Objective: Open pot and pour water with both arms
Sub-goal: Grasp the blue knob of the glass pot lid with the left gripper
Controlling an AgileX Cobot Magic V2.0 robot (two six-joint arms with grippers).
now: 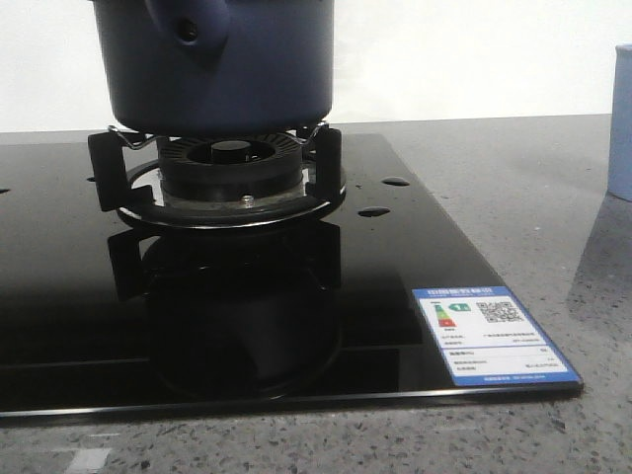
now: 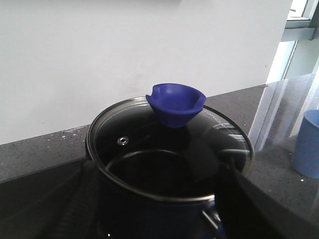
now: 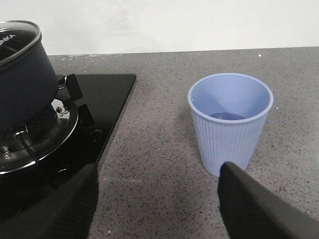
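The dark navy pot (image 1: 222,69) stands on the burner, its handle lug (image 1: 188,25) facing the front camera. A glass lid (image 2: 149,149) with a blue knob (image 2: 175,102) covers it. My left gripper (image 2: 159,165) is open just in front of the pot (image 2: 164,214), with one dark finger on each side of the near rim; whether they touch it cannot be told. My right gripper (image 3: 158,169) is open above bare countertop, between the stove and a pale blue cup (image 3: 230,124). The pot (image 3: 22,84) shows at that view's edge. Neither gripper appears in the front view.
The burner grate (image 1: 232,168) sits on a glossy black glass hob (image 1: 247,316) with a blue-white sticker (image 1: 494,336) at its front right corner. The cup (image 1: 620,123) stands to the right of the hob on speckled grey counter (image 3: 159,119). A white wall is behind.
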